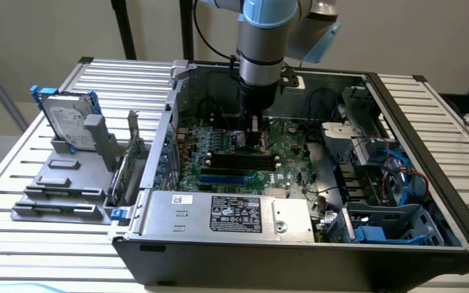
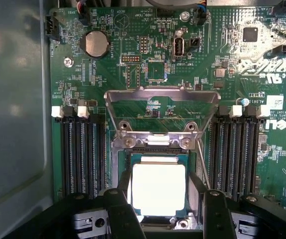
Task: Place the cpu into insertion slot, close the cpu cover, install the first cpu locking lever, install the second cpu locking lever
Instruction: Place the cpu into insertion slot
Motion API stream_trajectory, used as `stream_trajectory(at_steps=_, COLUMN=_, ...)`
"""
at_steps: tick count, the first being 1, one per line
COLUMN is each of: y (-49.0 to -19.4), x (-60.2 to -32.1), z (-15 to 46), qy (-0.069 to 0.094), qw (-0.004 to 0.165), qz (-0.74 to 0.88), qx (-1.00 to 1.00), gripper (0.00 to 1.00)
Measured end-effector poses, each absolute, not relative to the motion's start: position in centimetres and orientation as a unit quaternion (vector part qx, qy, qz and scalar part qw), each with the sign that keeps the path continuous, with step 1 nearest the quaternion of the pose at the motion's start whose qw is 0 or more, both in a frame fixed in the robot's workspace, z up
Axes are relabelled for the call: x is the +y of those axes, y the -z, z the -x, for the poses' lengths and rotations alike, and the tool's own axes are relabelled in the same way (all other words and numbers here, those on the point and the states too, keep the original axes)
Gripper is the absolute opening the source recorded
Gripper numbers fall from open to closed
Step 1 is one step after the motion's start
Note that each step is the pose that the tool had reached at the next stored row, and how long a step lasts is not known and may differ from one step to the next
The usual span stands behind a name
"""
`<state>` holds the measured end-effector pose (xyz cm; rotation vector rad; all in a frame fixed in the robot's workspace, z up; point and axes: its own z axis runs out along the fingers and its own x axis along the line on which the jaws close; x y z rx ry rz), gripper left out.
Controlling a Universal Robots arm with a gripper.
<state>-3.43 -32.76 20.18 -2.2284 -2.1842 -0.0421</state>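
**Now the black two-fingered pincer (image 2: 165, 199) stands open astride the flat, square, silver-topped cpu (image 2: 158, 188)**

We see the grey and pale-blue jointed arm (image 1: 261, 43) coming straight down from above with its last links upright. It reaches into the open black metal computer case (image 1: 397, 256), which lies open side up on the ribbed metal worktop (image 1: 22, 256). The pincer hangs low over the green circuit board (image 1: 295, 137), near the middle of the case.

From the wrist we find its dark fingers (image 2: 120, 214) spread wide, one on each side of the cpu and gripping nothing. We cannot tell whether they graze its edges. The cpu lies flat inside the small square black insertion slot (image 2: 155, 151), its bright metal top facing up.

The square silver metal cpu cover (image 2: 162, 94), a frame with a window, stands swung open on the side of the slot away from the fingers. Green board shows through its window. A thin silver locking lever (image 2: 201, 159) slants just beside the slot. Long black memory slots (image 2: 80, 154) flank the slot on both sides.
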Motion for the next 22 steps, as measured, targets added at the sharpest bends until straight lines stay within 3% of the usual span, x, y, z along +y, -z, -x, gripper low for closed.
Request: stream_trajectory(at_steps=22, y=-19.99, x=-32.38, z=3.43, qy=0.011, qw=0.008, qz=0.715, qx=-0.699, gripper=0.54)
